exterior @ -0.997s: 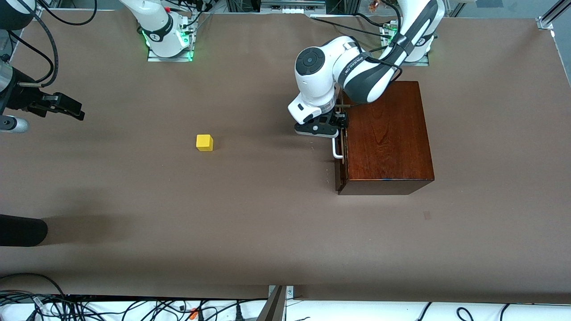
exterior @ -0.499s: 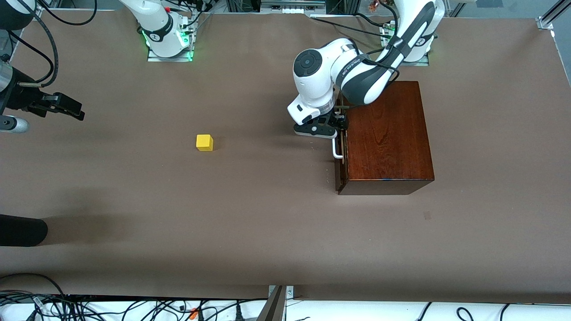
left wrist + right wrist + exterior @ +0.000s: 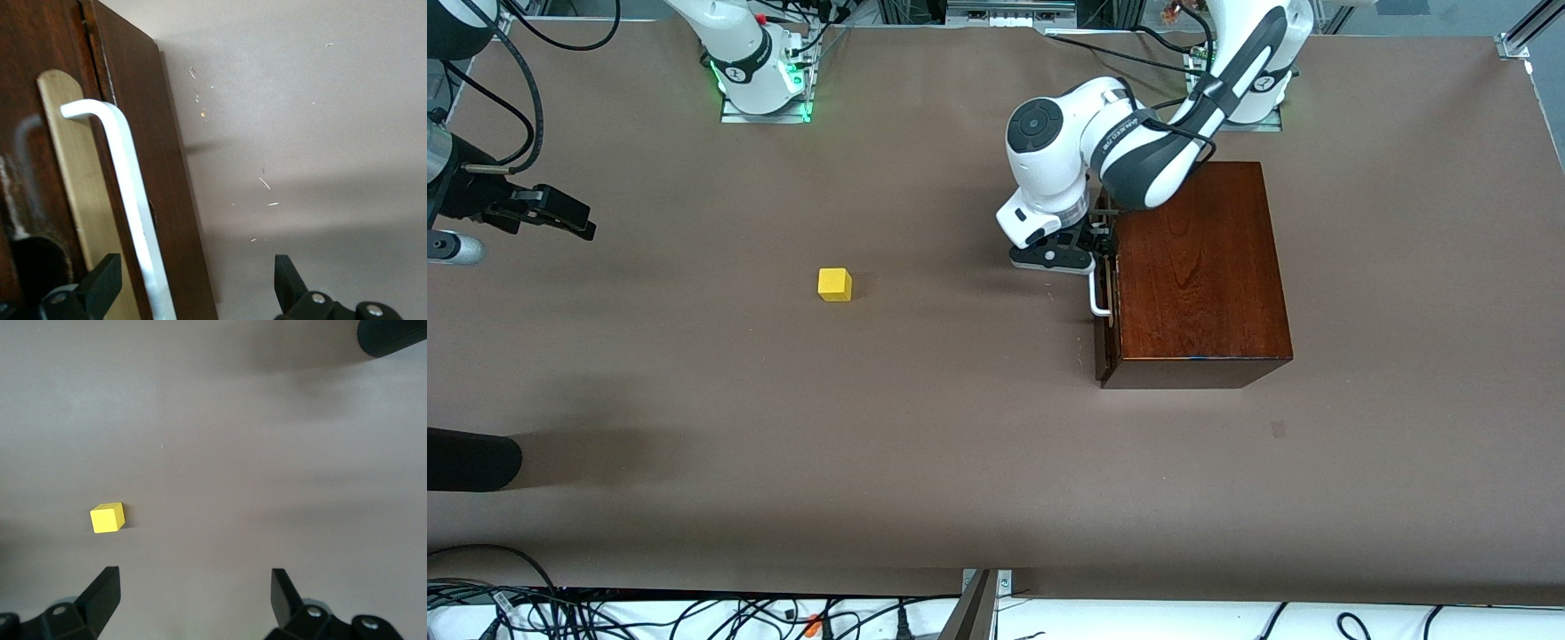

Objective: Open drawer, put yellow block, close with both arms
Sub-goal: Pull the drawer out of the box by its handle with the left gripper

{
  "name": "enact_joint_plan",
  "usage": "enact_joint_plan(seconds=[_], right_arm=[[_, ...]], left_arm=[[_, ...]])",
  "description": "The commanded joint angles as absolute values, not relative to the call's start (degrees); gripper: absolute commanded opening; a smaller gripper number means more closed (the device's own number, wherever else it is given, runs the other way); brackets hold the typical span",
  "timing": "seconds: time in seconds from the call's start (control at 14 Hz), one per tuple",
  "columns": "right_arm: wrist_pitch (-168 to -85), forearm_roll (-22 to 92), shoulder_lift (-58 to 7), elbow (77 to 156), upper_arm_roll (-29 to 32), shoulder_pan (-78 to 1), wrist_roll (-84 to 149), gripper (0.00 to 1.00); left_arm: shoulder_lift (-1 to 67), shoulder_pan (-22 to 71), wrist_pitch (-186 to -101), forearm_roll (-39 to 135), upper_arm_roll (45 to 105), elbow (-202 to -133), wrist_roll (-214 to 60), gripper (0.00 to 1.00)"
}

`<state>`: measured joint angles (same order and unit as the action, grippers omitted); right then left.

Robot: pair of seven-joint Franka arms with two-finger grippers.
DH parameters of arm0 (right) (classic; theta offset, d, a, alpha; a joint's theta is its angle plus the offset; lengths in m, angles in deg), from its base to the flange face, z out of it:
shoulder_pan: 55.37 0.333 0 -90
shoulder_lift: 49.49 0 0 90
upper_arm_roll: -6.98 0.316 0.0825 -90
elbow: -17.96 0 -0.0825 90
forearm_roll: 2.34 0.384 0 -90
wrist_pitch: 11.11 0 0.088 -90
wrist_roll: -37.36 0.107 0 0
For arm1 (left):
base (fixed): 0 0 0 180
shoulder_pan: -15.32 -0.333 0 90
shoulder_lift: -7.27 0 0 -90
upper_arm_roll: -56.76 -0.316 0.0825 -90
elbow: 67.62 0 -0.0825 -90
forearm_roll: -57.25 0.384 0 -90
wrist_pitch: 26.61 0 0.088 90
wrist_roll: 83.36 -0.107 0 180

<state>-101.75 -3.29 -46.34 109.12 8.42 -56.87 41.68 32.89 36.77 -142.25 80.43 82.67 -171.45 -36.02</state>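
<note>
The dark mahogany box [image 3: 1200,267] stands at the left arm's end of the table. Its drawer front [image 3: 1103,342] with the white U-shaped handle [image 3: 1100,300] looks shut. My left gripper [image 3: 1108,249] is open at the end of the handle farther from the camera. In the left wrist view the handle [image 3: 127,173] runs between the gripper's [image 3: 197,283] two fingers, with no visible contact. The yellow block [image 3: 835,284] lies on the table mid-way toward the right arm's end and also shows in the right wrist view [image 3: 108,517]. My right gripper [image 3: 578,222] waits open and empty [image 3: 193,600] above the table.
A black cylinder [image 3: 471,458] pokes in at the table edge at the right arm's end, nearer the camera, also seen in the right wrist view [image 3: 393,333]. Brown table [image 3: 960,427] lies between block and box. Cables run along the near edge [image 3: 694,613].
The left arm's hand and elbow have shifted slightly toward the right arm's end at the handle. The drawer, the block and the right arm have not moved.
</note>
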Motion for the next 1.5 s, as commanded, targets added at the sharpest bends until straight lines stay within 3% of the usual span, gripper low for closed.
enact_joint_plan(seconds=[0.0,0.71,1.42], right_arm=[[-101.55,-3.57,-46.32,108.4,9.26,-57.66,41.76,1.0],[-101.55,-3.57,-46.32,108.4,9.26,-57.66,41.76,1.0],[-101.55,-3.57,-46.32,108.4,9.26,-57.66,41.67,1.0]], left_arm=[[34.78,37.55,-142.63,82.3,82.33,-171.07,-33.61,1.0],[36.1,37.82,-145.18,81.78,82.51,-170.19,-32.38,1.0],[42.86,41.33,-145.18,80.63,82.68,-160.35,-28.61,1.0]])
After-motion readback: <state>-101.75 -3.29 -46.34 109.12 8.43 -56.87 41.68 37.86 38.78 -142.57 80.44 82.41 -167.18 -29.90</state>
